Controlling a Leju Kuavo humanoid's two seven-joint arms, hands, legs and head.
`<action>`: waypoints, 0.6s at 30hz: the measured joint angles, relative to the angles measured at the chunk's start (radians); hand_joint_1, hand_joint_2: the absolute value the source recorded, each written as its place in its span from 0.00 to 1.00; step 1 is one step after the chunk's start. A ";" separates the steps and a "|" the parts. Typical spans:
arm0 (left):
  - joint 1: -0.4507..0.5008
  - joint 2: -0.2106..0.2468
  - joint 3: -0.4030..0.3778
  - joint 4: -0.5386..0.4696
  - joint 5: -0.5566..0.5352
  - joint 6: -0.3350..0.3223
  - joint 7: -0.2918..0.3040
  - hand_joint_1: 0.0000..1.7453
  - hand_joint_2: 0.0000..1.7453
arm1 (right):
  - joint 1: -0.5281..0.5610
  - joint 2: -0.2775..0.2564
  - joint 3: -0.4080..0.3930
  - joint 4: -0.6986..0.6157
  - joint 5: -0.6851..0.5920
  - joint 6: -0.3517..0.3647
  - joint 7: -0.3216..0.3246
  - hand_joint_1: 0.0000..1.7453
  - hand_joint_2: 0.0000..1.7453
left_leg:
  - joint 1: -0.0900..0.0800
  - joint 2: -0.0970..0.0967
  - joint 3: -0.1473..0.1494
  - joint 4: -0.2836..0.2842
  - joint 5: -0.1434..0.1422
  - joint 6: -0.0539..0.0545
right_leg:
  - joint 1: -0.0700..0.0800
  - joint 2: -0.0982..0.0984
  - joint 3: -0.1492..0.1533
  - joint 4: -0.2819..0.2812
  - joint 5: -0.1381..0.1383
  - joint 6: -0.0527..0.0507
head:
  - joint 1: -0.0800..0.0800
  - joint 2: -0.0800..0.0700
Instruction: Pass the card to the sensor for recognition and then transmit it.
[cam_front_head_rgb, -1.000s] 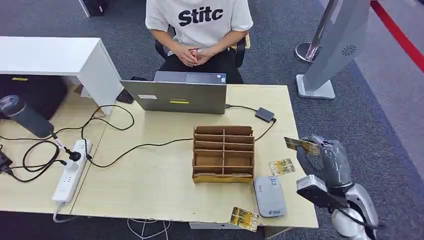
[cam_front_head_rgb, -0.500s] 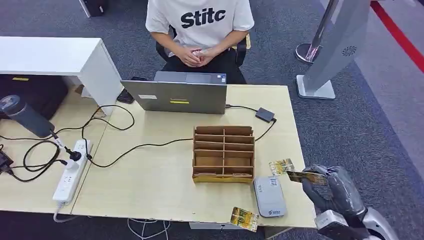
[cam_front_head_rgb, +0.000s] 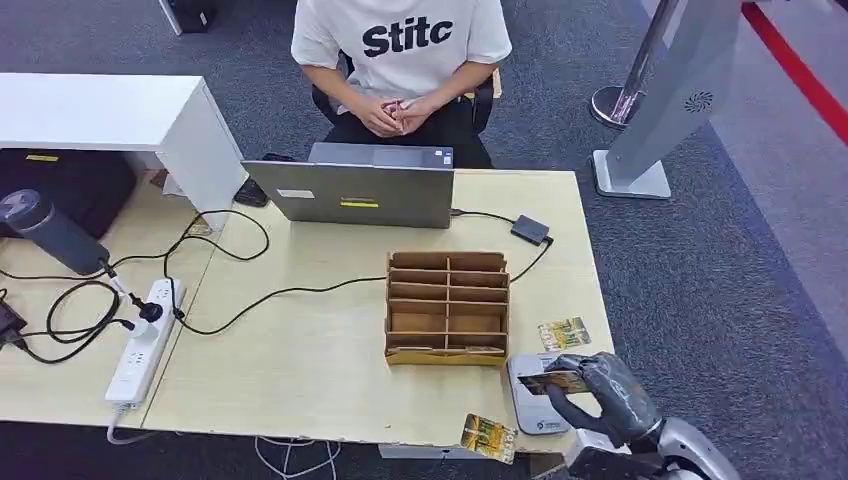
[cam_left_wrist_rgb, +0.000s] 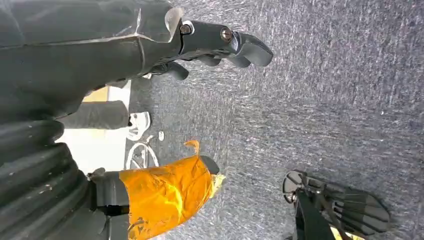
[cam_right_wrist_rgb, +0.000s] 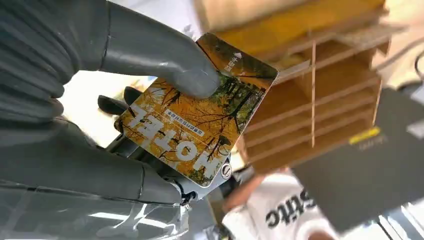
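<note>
Right hand (cam_front_head_rgb: 598, 395) pinches the hotel card (cam_front_head_rgb: 552, 382) between thumb and fingers, holding it flat just above the grey sensor (cam_front_head_rgb: 538, 394) at the table's (cam_front_head_rgb: 300, 350) five o'clock corner. Judging by that, recognition looks under way or about to start; transmitting the card is not yet done, probably to the person (cam_front_head_rgb: 400, 60) seated at twelve o'clock behind the laptop (cam_front_head_rgb: 350, 192). Two spare cards lie on the table: one (cam_front_head_rgb: 563, 333) at the sensor's one o'clock, another (cam_front_head_rgb: 488, 437) at its seven o'clock. Left hand (cam_left_wrist_rgb: 220, 47) hangs over the carpet, fingers held open, holding nothing
</note>
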 joint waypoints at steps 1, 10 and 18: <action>0.000 0.000 0.000 0.000 -0.002 -0.001 0.001 0.00 1.00 | -0.007 -0.001 0.022 0.016 0.006 -0.009 0.009 1.00 1.00 | 0.000 0.000 0.000 0.000 0.000 0.000 | 0.000 0.000 0.000 0.000 0.000 0.000 | 0.000 0.000; -0.001 0.000 0.000 0.000 -0.009 -0.005 0.002 0.00 1.00 | -0.037 -0.025 0.117 0.093 0.008 -0.071 0.052 1.00 1.00 | 0.000 0.000 0.000 0.000 0.000 0.000 | 0.000 0.000 0.000 0.000 0.000 0.000 | 0.000 0.000; -0.001 0.001 0.000 0.000 -0.010 -0.006 0.002 0.00 1.00 | -0.044 -0.037 0.129 0.120 0.010 -0.093 0.079 1.00 1.00 | 0.000 0.000 0.000 0.000 0.000 0.000 | 0.000 0.000 0.000 0.000 0.000 0.000 | 0.000 0.000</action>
